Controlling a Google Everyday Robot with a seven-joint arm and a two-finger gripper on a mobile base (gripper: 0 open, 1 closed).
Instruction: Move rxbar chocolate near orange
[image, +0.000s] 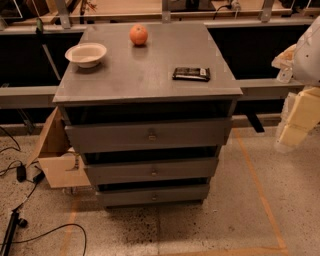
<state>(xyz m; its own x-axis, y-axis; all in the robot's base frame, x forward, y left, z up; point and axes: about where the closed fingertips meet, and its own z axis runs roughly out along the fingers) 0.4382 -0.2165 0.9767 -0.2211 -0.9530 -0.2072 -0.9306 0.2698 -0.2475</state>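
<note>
The rxbar chocolate (191, 74) is a flat black bar that lies on the right side of the grey cabinet top (145, 70), near the front right corner. The orange (138, 35) sits at the far middle of the top, well apart from the bar. My gripper (296, 122) shows as pale blocky parts at the right edge of the view, off to the right of the cabinet and higher than its top. It is far from both things and touches neither.
A shallow white bowl (86, 54) stands at the left of the top. The cabinet has three drawers (150, 135). A cardboard box (55, 160) and cables (20, 175) lie on the floor at the left. A rail (270, 87) runs behind.
</note>
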